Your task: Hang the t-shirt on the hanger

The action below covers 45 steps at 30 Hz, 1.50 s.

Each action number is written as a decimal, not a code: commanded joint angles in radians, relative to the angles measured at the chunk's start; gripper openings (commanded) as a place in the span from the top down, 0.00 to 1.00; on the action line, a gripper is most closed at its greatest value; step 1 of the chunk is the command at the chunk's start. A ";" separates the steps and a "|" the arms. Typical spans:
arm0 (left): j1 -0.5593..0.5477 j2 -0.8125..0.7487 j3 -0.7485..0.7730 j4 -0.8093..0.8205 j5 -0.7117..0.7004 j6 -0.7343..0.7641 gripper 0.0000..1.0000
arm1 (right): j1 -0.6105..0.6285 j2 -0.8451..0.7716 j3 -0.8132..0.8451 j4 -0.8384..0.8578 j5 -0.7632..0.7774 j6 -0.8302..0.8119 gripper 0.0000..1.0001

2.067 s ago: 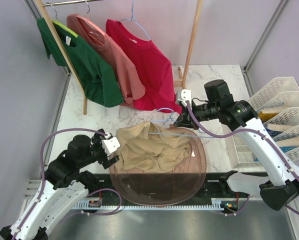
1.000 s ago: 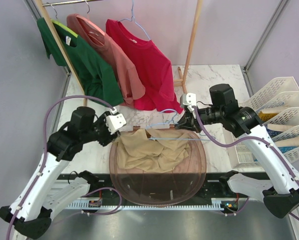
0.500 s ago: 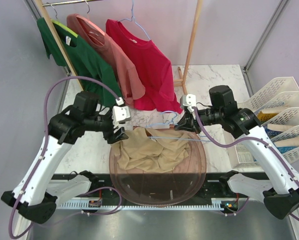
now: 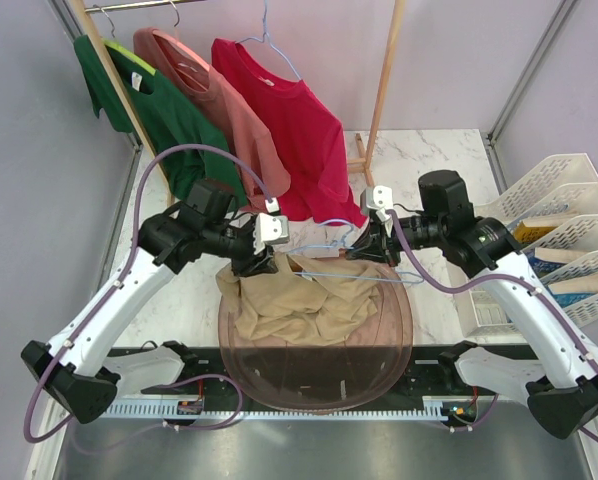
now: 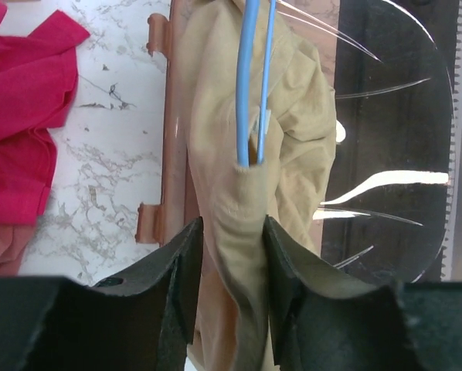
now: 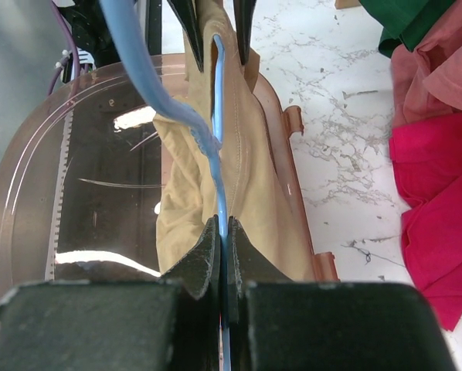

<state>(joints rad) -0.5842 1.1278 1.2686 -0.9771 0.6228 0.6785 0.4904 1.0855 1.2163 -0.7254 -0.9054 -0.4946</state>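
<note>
Overhead view from behind arms; both wrist views close on t-shirt (image 5: 208, 147).

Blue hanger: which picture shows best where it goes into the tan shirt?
The left wrist view: the hanger fills the middle, its two wires entering the t-shirt. The right wrist view shows one wire clamped in the right pincer. From the top it is thin and small.

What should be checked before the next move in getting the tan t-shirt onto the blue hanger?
1. The left gripper is still partly open around the t-shirt: not ok yet.
2. The right gripper is shut on the hanger: ok.
3. Hanger end inside the fabric: ok, both blue wires vanish into it.
4. Which opening it entered: cannot tell.
5. Shirt spread over the hanger: not ok, it lies bunched in the brown tub.
</note>
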 commanded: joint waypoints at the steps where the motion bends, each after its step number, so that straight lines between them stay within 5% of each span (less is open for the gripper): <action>1: -0.025 0.013 -0.017 0.129 0.054 -0.008 0.59 | -0.003 -0.001 -0.020 0.098 -0.075 0.042 1.00; 7: -0.046 -0.006 -0.064 0.293 0.110 -0.103 0.72 | -0.003 0.016 -0.029 0.130 -0.096 0.067 1.00; 18: -0.172 0.047 -0.063 0.439 0.068 -0.203 0.75 | 0.014 0.057 -0.044 0.219 -0.105 0.128 1.00; 27: -0.089 -0.031 0.008 0.195 -0.028 -0.103 0.36 | 0.004 0.022 -0.064 0.130 -0.070 0.047 1.00; 31: -0.069 -0.059 0.032 0.092 -0.064 -0.044 0.34 | 0.004 0.021 -0.057 0.127 -0.069 0.044 1.00; 38: -0.060 -0.030 0.011 -0.012 -0.106 0.055 0.55 | 0.004 0.016 -0.035 0.104 -0.067 0.034 1.00; 45: -0.068 0.043 0.054 0.131 -0.003 -0.059 0.75 | 0.004 0.030 -0.041 0.119 -0.090 0.056 1.00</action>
<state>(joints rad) -0.6491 1.1545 1.2675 -0.9463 0.5507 0.6693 0.4973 1.1259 1.1561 -0.6319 -0.9478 -0.4389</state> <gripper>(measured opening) 0.286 0.021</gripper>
